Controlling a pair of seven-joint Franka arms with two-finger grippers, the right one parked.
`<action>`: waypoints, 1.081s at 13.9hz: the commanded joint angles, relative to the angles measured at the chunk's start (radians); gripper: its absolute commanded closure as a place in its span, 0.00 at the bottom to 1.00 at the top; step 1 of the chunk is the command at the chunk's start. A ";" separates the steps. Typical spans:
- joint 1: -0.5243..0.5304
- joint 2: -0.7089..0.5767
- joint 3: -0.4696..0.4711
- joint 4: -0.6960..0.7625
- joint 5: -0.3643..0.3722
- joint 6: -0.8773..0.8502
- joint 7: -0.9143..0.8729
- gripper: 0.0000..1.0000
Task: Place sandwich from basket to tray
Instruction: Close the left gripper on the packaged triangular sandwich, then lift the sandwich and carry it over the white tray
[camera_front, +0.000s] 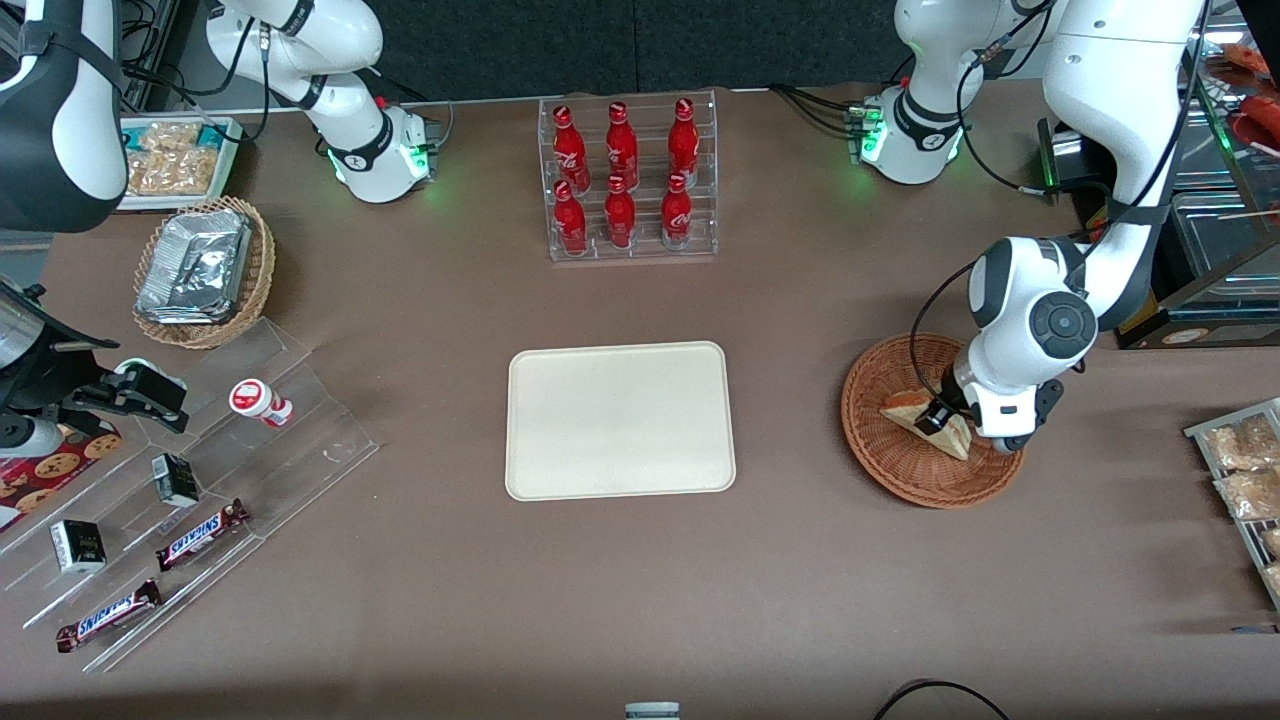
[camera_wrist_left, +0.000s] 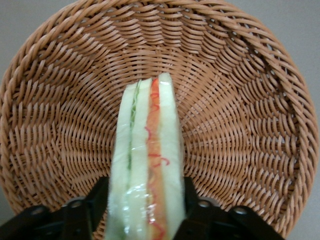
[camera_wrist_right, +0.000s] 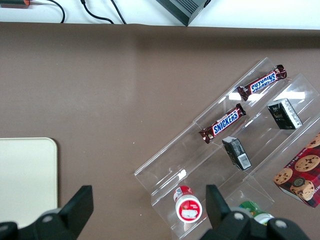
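Now your left arm's black two-finger gripper (camera_front: 941, 417) sits inside the round reddish-brown woven wicker basket (camera_front: 880, 455), at the right of the front frame. Its jaws are closed narrowly on the triangular white-bread sandwich (camera_front: 920, 412), one black finger (camera_wrist_left: 95, 197) pressing each bread face in the wrist view, where the sandwich (camera_wrist_left: 147, 165) stands on edge with its green and red filling stripes facing you against the basket weave (camera_wrist_left: 240, 125). On the brown surface (camera_front: 620, 600) the flat cream rectangular tray (camera_front: 620, 420) lies at frame centre, well apart from the basket.
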 joint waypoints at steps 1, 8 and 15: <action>-0.008 -0.008 0.004 0.003 -0.005 0.019 -0.015 1.00; -0.019 -0.086 -0.083 0.250 -0.069 -0.339 0.178 1.00; -0.198 -0.017 -0.254 0.556 -0.016 -0.514 0.195 1.00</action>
